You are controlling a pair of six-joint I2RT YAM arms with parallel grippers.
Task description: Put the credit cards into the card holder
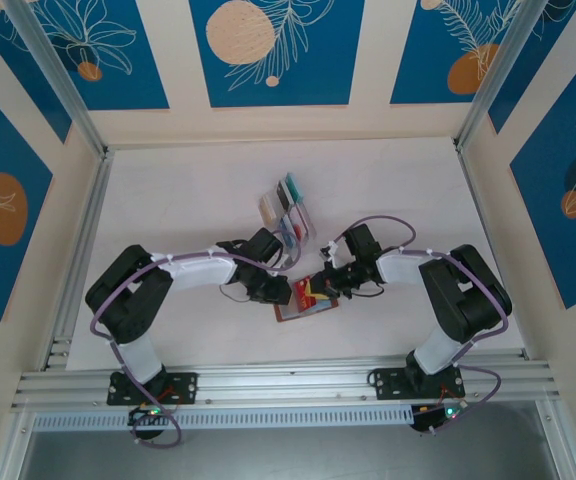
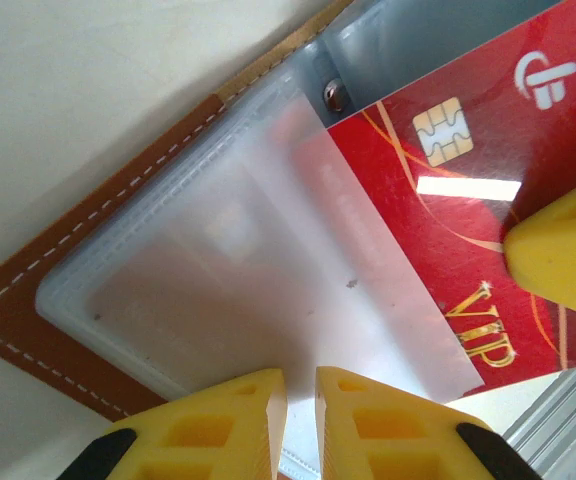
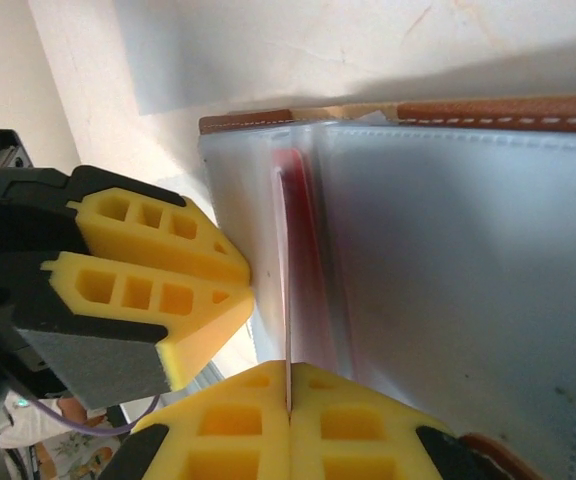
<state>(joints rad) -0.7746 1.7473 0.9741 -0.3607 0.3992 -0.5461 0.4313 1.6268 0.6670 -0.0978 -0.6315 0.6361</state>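
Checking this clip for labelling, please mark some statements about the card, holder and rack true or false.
1. The right gripper pinches a red card. True.
2. The red card sits fully inside a pocket. False: it is only partly in, with its chip end still outside.
3. The holder lies open. True.
4. The rack is empty. False: cards stand in it.
5. The left gripper hangs far from the holder. False: its fingertips are at the pocket's edge.
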